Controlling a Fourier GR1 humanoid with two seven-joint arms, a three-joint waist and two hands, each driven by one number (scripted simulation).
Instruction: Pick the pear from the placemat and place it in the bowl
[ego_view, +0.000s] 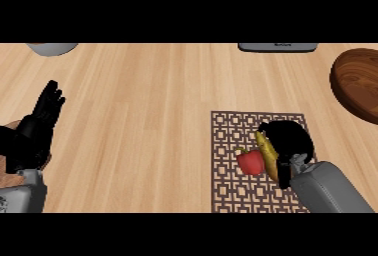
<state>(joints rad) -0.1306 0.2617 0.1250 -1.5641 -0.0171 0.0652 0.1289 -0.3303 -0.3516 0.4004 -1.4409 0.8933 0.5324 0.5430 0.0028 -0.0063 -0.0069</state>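
Pear (269, 152), yellow and elongated, lies on the patterned brown placemat (229, 125), with the right hand (289, 139) arched over it, fingers curled around it. A red pepper (250, 162) touches its left side. The left hand (38, 125) rests open, fingers straight, at the desk's (148, 100) left. Farther right sits a dark wooden bowl (358, 82).

A yellow pear (270, 155) lies on the patterned placemat (229, 125); the dark wooden bowl (358, 85) sits well apart.
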